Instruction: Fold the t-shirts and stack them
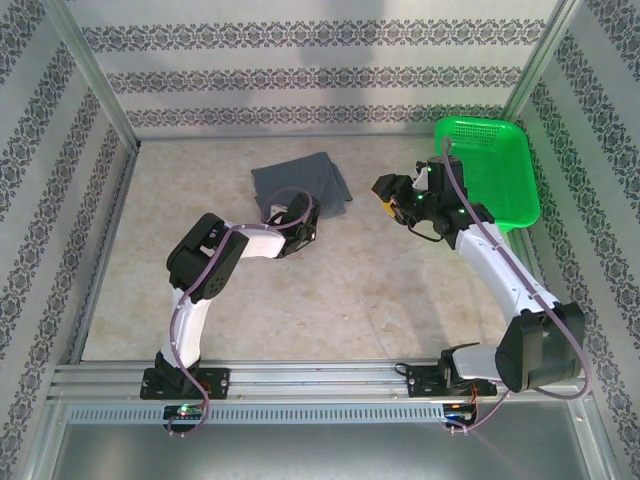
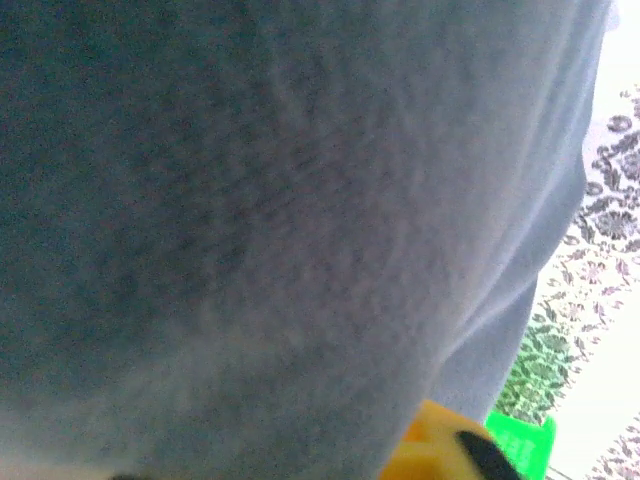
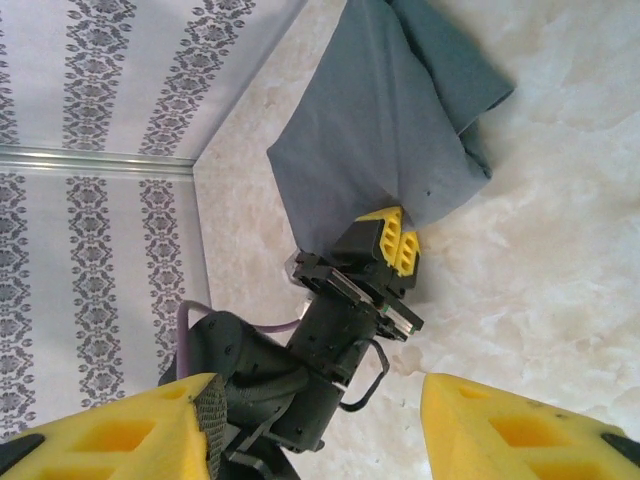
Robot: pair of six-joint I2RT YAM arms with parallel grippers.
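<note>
The t-shirt [image 1: 300, 180] lies bunched on the table [image 1: 330, 300], left of the basket [image 1: 522, 175]. The left hand [image 3: 397, 243] pinches its near edge. The right hand [image 1: 388, 197], beside the basket, gapes empty.

The t-shirt [image 1: 300, 182] is plain dark slate-grey soft cloth, folded into a compact, slightly skewed bundle with layered edges. It lies on the pale counter [image 1: 330, 300], far and a little left of centre, its near edge pinched in the closed left tool [image 3: 392, 238].

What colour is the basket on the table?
Bright green; the basket shows best in the top external view.
</note>
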